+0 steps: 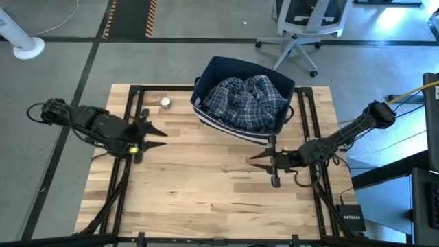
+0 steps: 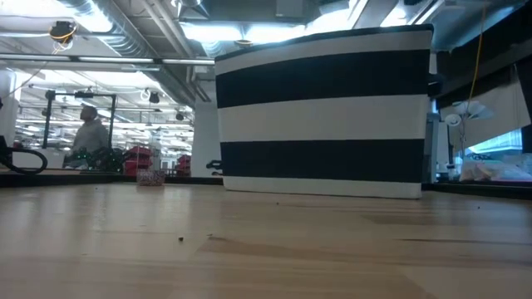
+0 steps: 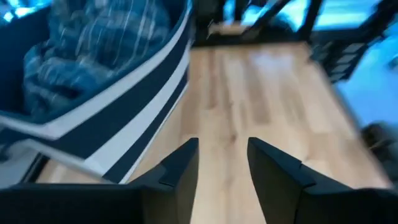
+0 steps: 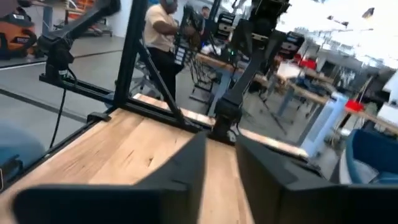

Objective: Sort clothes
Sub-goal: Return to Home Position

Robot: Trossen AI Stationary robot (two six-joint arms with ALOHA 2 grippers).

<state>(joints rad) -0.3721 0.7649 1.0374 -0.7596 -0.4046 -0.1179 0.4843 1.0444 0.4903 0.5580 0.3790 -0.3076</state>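
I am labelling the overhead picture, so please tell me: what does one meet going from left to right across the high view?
white fan base → left hand → navy striped bin holding the plaid shirt → black box. The right hand overlaps the bin's span, so I omit it.

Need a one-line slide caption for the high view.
Plaid shirt heaped in the striped navy bin on the wooden table; left gripper and right gripper hover open and empty.
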